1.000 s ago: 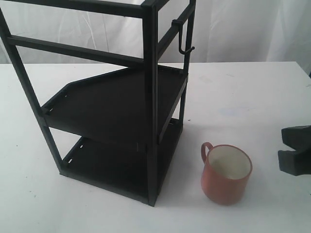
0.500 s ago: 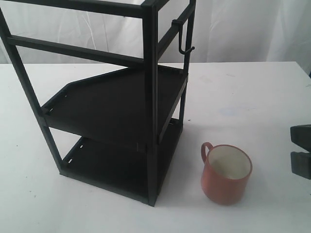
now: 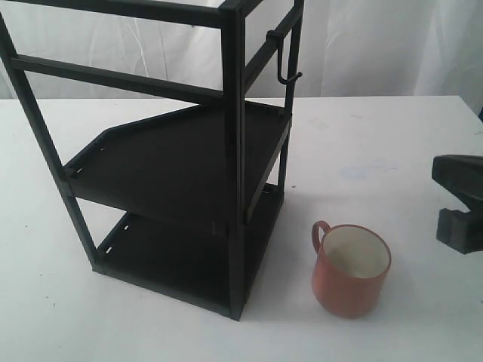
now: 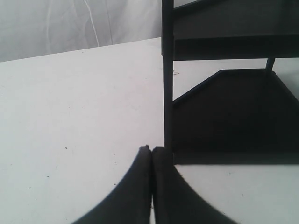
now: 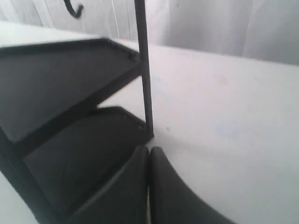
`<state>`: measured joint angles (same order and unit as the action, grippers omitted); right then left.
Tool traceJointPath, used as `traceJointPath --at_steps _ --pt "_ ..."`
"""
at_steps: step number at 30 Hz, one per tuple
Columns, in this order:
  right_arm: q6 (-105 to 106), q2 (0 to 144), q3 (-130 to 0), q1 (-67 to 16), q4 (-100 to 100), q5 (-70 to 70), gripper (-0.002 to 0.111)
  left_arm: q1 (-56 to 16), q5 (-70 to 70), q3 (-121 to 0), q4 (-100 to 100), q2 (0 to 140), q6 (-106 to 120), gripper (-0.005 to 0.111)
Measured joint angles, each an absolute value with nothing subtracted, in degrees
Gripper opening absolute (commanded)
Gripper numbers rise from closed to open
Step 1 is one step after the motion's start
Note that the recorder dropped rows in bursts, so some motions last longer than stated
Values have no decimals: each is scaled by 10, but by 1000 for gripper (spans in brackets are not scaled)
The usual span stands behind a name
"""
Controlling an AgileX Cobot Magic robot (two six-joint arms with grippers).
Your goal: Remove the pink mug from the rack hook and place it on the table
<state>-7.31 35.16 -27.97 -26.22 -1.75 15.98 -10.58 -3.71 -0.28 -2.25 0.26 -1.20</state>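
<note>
The pink mug (image 3: 351, 270) stands upright on the white table (image 3: 377, 143), to the right of the rack (image 3: 235, 158), handle toward the rack. It touches neither gripper. The rack hook (image 3: 285, 64) on the upper side bar is bare. A black part of my right arm (image 3: 457, 175) shows at the right edge, apart from the mug. In its wrist view my right gripper (image 5: 149, 148) is shut on nothing, facing the rack's shelves (image 5: 70, 74) and the hook (image 5: 74, 9). My left gripper (image 4: 152, 148) is shut and empty, close to a rack post (image 4: 167, 79).
A white curtain (image 3: 377, 45) hangs behind the table. The rack has two flat black shelves (image 3: 181, 162) and stands on the left half of the table. The left arm is out of the exterior view.
The right arm's black end at the right edge pulled back to the right, then came up higher in the exterior view. Mug, rack and hook have not moved.
</note>
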Motion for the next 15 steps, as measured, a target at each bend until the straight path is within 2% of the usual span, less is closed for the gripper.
traceJointPath --at_steps 6,15 --pt "-36 283 -213 -262 0 42 0 -106 -37 -3 -23 3 -12 0" --pt "-8 170 -153 -201 4 51 0 -106 -37 -3 -23 3 -12 0"
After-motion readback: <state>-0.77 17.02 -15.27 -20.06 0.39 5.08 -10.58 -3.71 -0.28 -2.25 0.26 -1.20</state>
